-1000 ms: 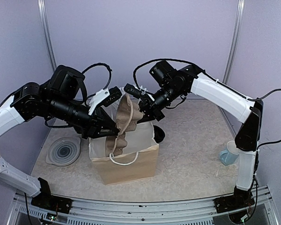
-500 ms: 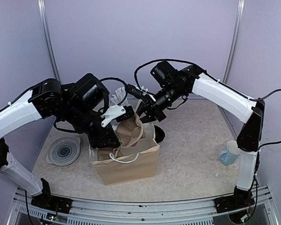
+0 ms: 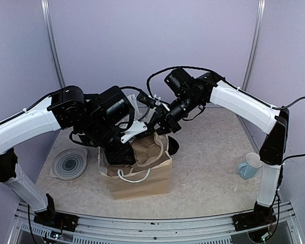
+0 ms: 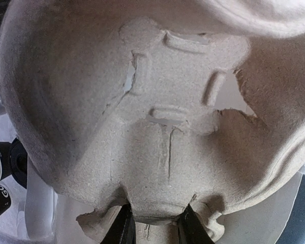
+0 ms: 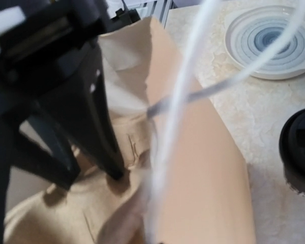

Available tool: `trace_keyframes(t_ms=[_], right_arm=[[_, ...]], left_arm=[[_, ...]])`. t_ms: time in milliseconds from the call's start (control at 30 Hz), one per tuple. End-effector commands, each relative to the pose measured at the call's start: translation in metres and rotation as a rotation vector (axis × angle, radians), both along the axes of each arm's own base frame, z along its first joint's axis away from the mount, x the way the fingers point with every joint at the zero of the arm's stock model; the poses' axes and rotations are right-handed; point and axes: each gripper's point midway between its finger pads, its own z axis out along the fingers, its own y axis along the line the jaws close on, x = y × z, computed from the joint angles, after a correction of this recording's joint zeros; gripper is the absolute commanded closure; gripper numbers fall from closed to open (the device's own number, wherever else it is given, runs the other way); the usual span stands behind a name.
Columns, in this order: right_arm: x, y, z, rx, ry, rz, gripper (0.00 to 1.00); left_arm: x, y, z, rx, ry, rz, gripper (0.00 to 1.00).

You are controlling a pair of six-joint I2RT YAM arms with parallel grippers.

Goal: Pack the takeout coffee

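Left gripper (image 4: 155,223) pinches pulp cup carrier (image 4: 142,101) inside paper bag (image 3: 142,184). Right gripper (image 3: 160,123) closed on cord handle (image 5: 178,101). Takeout coffee (image 5: 301,151) upright on bench (image 3: 208,152), just below right gripper, outside bag; right arm nearer.

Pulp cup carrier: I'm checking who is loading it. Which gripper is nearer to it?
Left. The left gripper is clamped on the edge of the pulp cup carrier in the paper bag's mouth; the right gripper is above the bag's far rim, pinching its rope handle.
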Motion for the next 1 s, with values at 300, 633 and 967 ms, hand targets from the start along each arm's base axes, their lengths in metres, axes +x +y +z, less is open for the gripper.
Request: trace_keyframes(t_ms=[300,633,967], right_arm=[[0.034,-0.017,0.045,0.095,0.022,-0.095,0.73],[0.060,-0.050,0.056,0.134,0.042,-0.153,0.68],[0.061,-0.056,0.047,0.125,0.045,-0.156,0.65]], left_arm=[[-0.005,-0.005,-0.010,0.047,0.061,0.065,0.90],[-0.006,-0.008,-0.030,0.091,0.162,0.141,0.90],[-0.005,0.002,-0.056,0.196,0.207,0.216,0.89]])
